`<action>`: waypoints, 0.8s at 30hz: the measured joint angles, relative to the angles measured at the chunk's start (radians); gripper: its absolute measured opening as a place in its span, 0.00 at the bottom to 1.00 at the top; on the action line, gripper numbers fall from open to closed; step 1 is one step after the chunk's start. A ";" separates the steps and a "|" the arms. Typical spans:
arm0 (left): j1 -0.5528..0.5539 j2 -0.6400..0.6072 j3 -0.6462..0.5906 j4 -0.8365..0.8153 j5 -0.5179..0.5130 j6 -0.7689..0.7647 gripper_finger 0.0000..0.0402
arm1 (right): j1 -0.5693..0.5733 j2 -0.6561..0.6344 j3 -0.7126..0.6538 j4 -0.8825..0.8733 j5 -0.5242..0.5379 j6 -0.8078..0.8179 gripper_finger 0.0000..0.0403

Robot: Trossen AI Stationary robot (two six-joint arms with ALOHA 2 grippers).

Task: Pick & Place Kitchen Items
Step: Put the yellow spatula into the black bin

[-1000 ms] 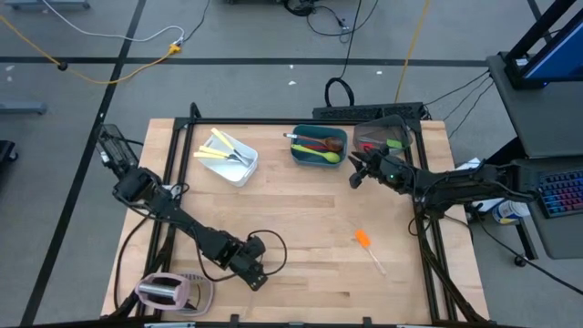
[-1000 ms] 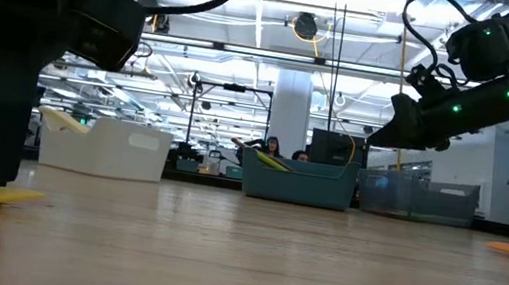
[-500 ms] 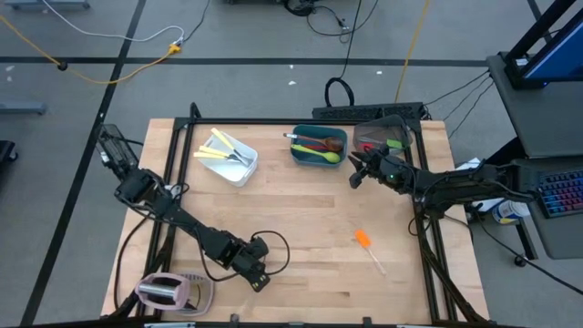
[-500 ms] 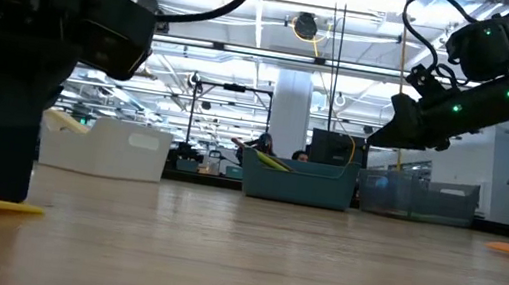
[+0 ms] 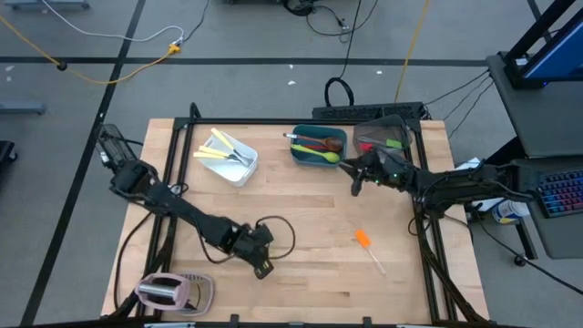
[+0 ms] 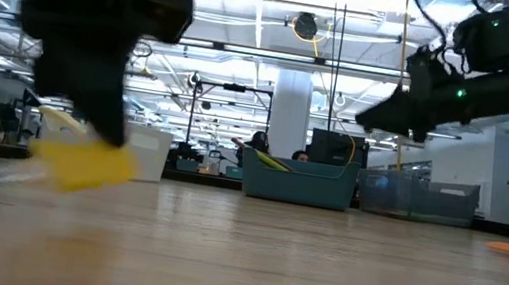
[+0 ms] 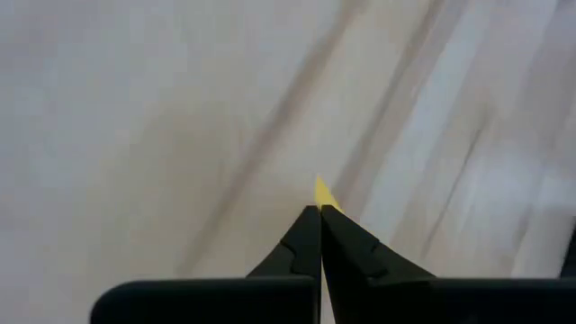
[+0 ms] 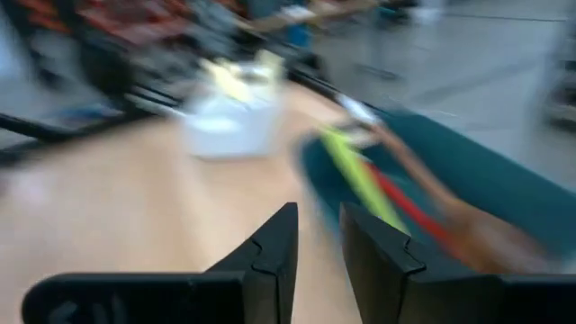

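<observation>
My left gripper (image 5: 262,268) hangs over the near left part of the table, shut on a yellow small spatula (image 6: 81,163). The low view shows the spatula just above the wood. In the left wrist view only a yellow sliver (image 7: 321,192) shows past the shut fingertips. My right gripper (image 5: 355,179) hovers at the far right, beside the teal tub (image 5: 319,148), open with nothing between its fingers (image 8: 317,241). An orange spatula (image 5: 364,240) lies flat on the table at the right. My left gripper pinches the yellow spatula between its two fingers (image 6: 104,120), coming from above at a slant. The yellow end (image 6: 79,165) hangs below the fingertips, clear of the table. Which part of the spatula the fingers are on is blurred.
A white tub (image 5: 233,160) with yellow knives stands at the far left, and the teal tub holds spoons. A smoky-grey tub (image 5: 383,137) stands at the far right. A pinkish toaster (image 5: 166,292) sits at the near left corner. Bare wood lies in the middle.
My left gripper has shut on the yellow spatula, which lay flat on the table. It has then risen and moved toward the table's right and far side, lifting the spatula clear. My right gripper has swung a little toward the teal tub.
</observation>
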State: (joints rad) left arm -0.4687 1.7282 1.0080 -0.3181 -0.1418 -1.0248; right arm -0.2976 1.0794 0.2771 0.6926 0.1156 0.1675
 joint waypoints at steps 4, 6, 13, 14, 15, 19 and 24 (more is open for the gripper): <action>0.054 -0.059 0.001 0.007 -0.104 0.159 0.00 | 0.042 0.000 0.000 0.131 -0.130 0.057 0.19; 0.086 -0.084 0.002 0.019 -0.156 0.249 0.00 | 0.082 0.000 0.000 0.168 -0.143 0.053 0.19; 0.200 -0.113 0.002 0.159 -0.259 0.559 0.00 | 0.242 0.036 0.000 0.222 -0.141 0.030 0.29; 0.216 -0.112 0.002 0.194 -0.259 0.608 0.00 | 0.263 0.052 0.000 0.246 -0.132 0.030 0.31; 0.232 -0.112 0.002 0.240 -0.253 0.660 0.00 | 0.283 0.071 0.000 0.270 -0.106 0.032 0.33; 0.287 -0.111 0.002 0.425 -0.203 0.846 0.00 | 0.337 0.155 0.000 0.351 0.032 0.096 0.39; 0.334 -0.111 0.003 0.563 -0.192 0.997 0.00 | 0.355 0.257 0.005 0.457 0.066 0.148 0.41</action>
State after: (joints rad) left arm -0.1343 1.6173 1.0107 0.2448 -0.3337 -0.0279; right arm 0.0570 1.3366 0.2820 1.1492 0.1814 0.3158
